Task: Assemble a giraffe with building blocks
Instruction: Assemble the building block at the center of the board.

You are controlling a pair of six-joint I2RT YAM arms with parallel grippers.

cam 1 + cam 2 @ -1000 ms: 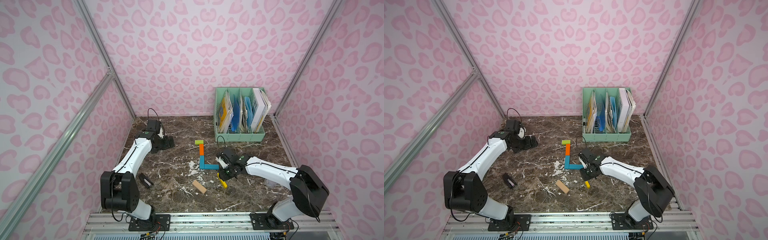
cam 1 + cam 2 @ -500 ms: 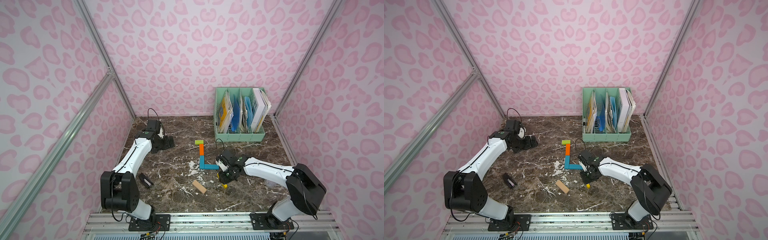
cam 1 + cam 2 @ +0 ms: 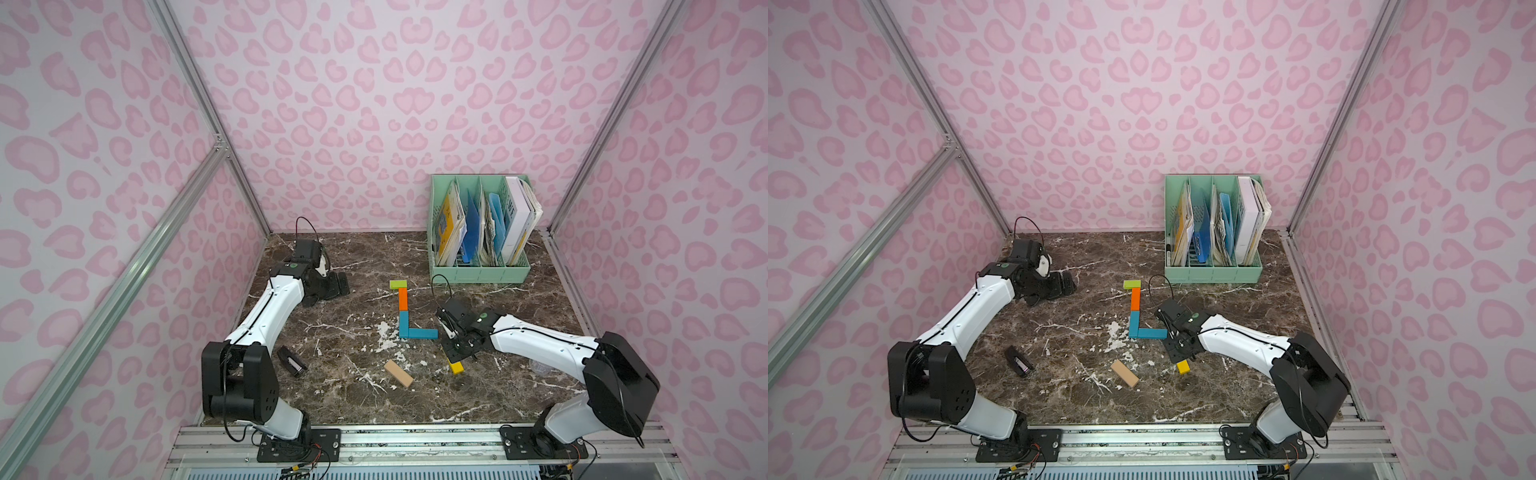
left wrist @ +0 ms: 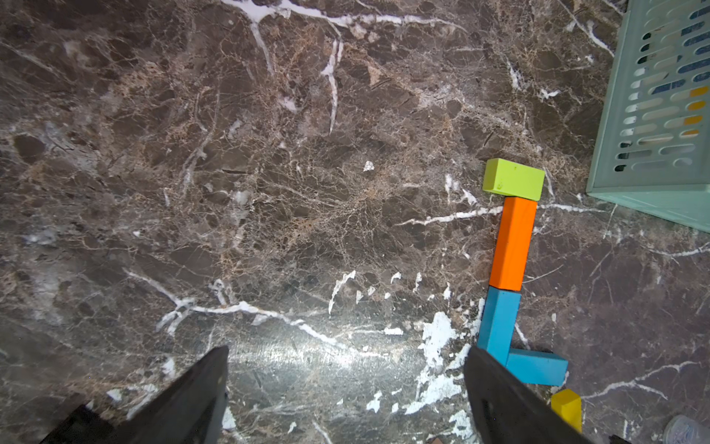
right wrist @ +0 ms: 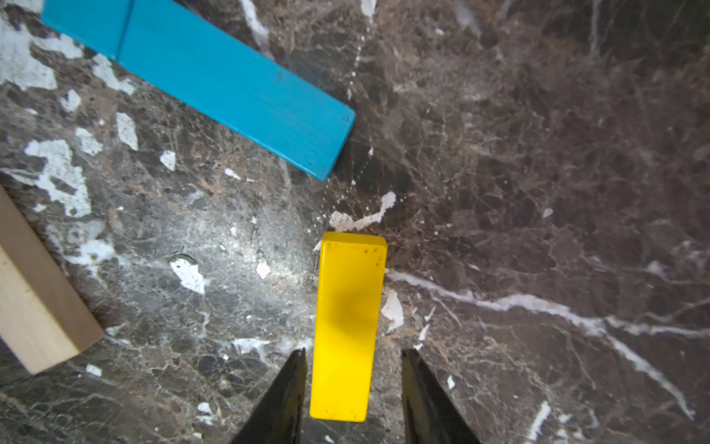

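- Giraffe (image 3: 405,316), only part built, lies flat near the middle of the brown marbled worktop (image 3: 498,395).
- At the far right stands a mint-green file rack (image 3: 480,272), with books and folders upright in its slots.
- Left gripper (image 4: 345,351) is raised above the worktop by the far left corner, well apart from the blocks. Its jaws are spread wide with only bare worktop between them.
- Right gripper (image 5: 354,351) is down at the worktop, straddling the near end of the yellow block (image 5: 349,307). Its jaws stand slightly apart with a sliver of gap on each side, so nothing is pinched.
- Within the figure, the lime green block (image 3: 398,284) lies crosswise at the far end and the orange block (image 3: 402,299) butts against it. The first teal block (image 3: 403,324) follows in line, and the second teal block (image 3: 423,333) turns off at a right angle toward the right arm, making an L.
- Tan wooden block (image 3: 398,373) lies slanted on its own nearer the front edge, touching nothing.
- That yellow block lies flat, pointing toward the free end of the second teal block, near it but apart from it.
- Small black oblong object (image 3: 292,360) lies at the front left, beside the left arm.
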